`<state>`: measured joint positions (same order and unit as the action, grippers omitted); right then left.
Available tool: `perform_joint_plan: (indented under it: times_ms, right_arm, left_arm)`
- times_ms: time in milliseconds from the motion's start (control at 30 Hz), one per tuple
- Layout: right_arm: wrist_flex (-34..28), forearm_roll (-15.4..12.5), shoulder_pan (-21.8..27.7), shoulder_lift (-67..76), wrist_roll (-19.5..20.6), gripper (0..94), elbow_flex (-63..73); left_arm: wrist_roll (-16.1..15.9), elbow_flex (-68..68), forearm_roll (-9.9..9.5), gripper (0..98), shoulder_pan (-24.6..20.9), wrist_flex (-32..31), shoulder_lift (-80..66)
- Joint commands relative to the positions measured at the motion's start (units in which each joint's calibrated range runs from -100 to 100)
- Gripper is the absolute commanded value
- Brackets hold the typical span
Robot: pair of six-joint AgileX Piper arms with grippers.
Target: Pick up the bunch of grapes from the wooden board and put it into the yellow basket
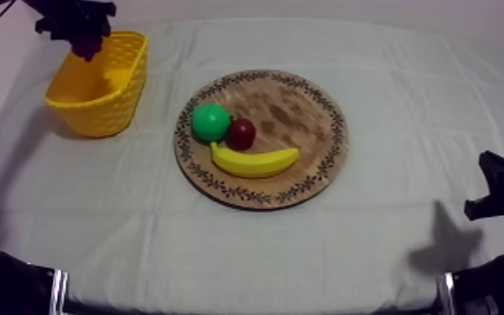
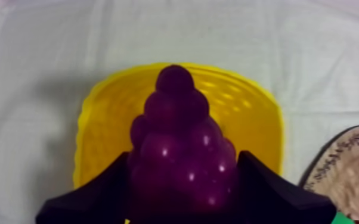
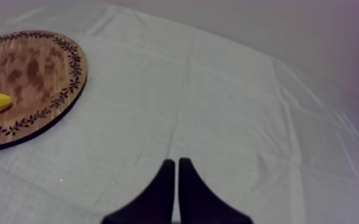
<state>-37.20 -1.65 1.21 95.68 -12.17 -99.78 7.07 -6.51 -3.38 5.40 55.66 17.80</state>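
Left tool (image 2: 183, 156) grips grapes (image 2: 176, 134), which partly hide basket (image 2: 260, 119) below; right tool (image 3: 176, 161) closed on nothing

A yellow banana (image 1: 254, 161) is seen lying on its side, ends curled up. A green fruit (image 1: 210, 121) and a small red fruit (image 1: 241, 133) are tucked just behind it, touching each other. A creased grey-white cloth (image 1: 406, 92) is spread underneath.

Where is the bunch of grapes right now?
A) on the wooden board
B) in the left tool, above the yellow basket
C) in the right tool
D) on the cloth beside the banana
B: the left wrist view shows the bunch of grapes gripped in the left tool, over the yellow basket.
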Motion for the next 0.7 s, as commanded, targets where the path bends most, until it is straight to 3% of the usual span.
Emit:
perform_joint_plan:
  times_ms: [0, 533, 667]
  right_arm:
    - [0.02, 0.02, 0.01, 0.0, -0.01, 0.5, 0.01]
    - [0.02, 0.02, 0.01, 0.0, -0.01, 0.5, 0.01]
    - [0.02, 0.02, 0.01, 0.0, -0.01, 0.5, 0.01]
  left_arm:
    - [-0.54, -0.49, -0.05, 46.2, -0.34, -0.78, 0.65]
    - [-1.14, -6.92, 0.25, 48.1, -1.01, -5.08, 1.46]
    - [-3.06, -7.12, 0.8, 62.3, -0.81, -4.43, 0.8]
